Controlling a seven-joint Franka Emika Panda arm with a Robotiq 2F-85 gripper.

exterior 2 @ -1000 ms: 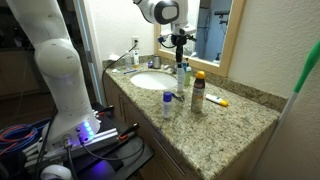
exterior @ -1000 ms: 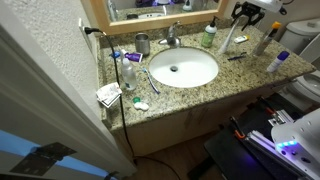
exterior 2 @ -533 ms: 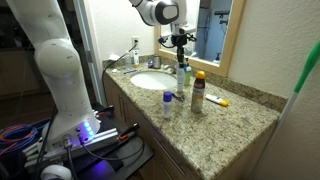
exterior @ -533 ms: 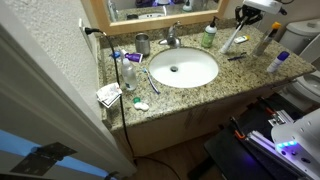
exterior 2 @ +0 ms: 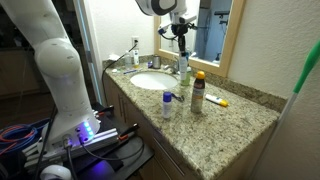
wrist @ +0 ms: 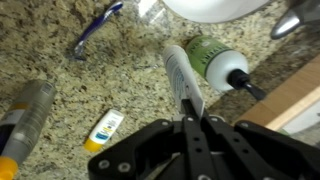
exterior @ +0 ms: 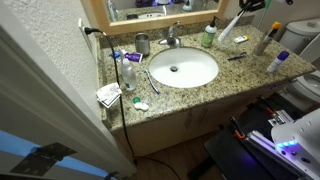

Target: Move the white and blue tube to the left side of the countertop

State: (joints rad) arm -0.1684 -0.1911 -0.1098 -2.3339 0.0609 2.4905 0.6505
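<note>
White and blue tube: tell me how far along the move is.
Done: the jaws of the gripper are shut on the white and blue tube, which appears raised off the countertop beside the green bottle. In hand: it hangs tilted in the grip. Left: carrying it to the countertop's left side and setting it down.

speckled granite countertop (exterior: pixel 245 76) with oval white sink (exterior: pixel 183 68) and faucet (exterior: pixel 172 36). standing on it: green bottle (exterior: pixel 209 37), metal cup (exterior: pixel 142 44), brown bottle (exterior: pixel 266 40), short blue-capped bottle (exterior: pixel 277 62). lying flat: blue razor (wrist: pixel 95 28), small yellow-white tube (wrist: pixel 104 130).
</note>
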